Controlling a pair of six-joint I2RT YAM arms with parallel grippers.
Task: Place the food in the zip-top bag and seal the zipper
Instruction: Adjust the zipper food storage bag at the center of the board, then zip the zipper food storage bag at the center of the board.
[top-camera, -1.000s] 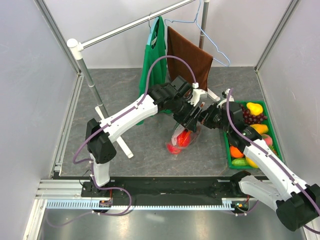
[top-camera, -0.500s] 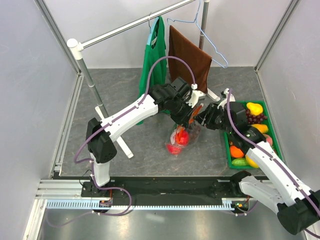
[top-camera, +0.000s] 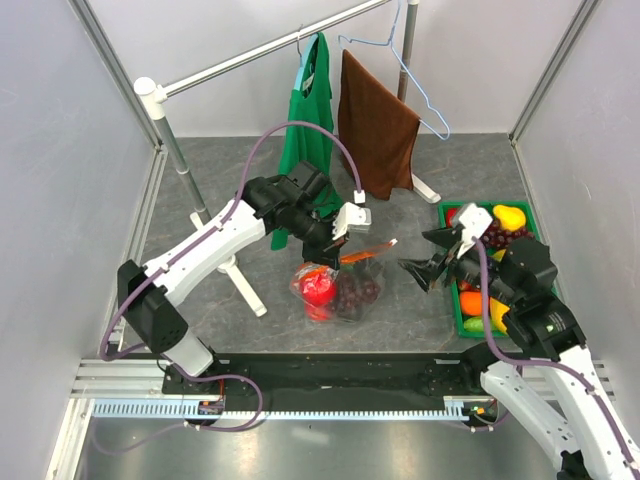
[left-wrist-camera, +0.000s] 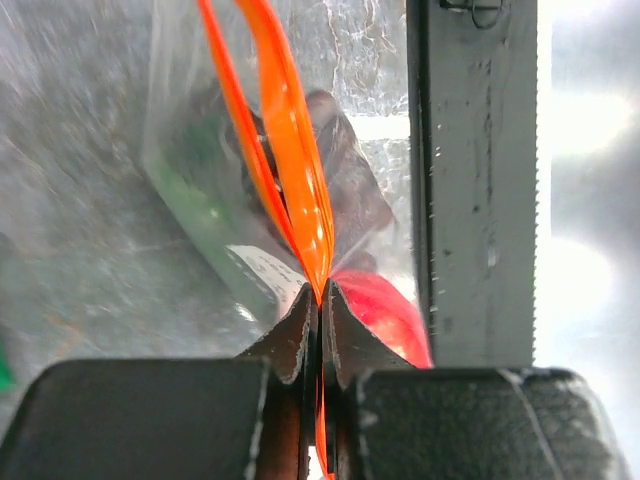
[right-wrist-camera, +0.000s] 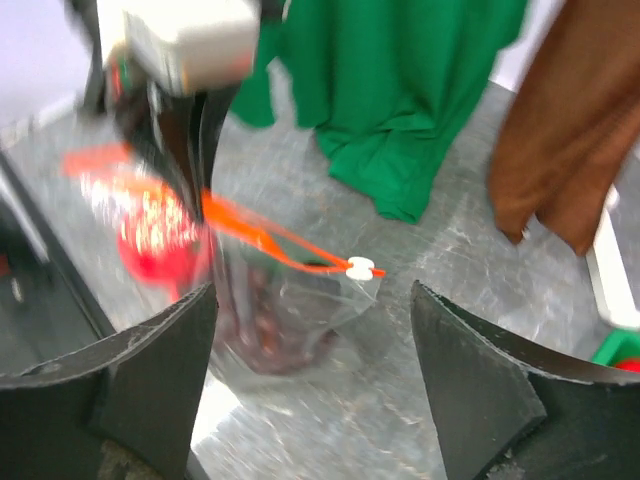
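We see the left gripper clenched on the thin orange-red zipper strip of the clear crinkly plastic zip-top bag. In the left wrist view its two dark fingertips are pressed together with the strip pinched between them. From there the strip splits into two bands that run away from the camera.

The bag sags below the grip onto the grey stone-patterned table. It rests close to the near edge, roughly midway between the left and right edges. Inside it lie a glossy red toy apple and a cluster of dark purple toy grapes, touching each other. From the left wrist, the apple shows just under the pinch, with a dark fruit beyond it.

The right gripper is released, its jaws spread wide. It hangs above the table between the bag and a green plastic tray at the right edge, touching neither. The right wrist view, blurred, shows a small whitish tab at the free end of the strip, ahead of the open fingers.

The tray holds more toy fruits, among them a yellow pear at its far end. A green garment and a brown cloth hang near the far edge.
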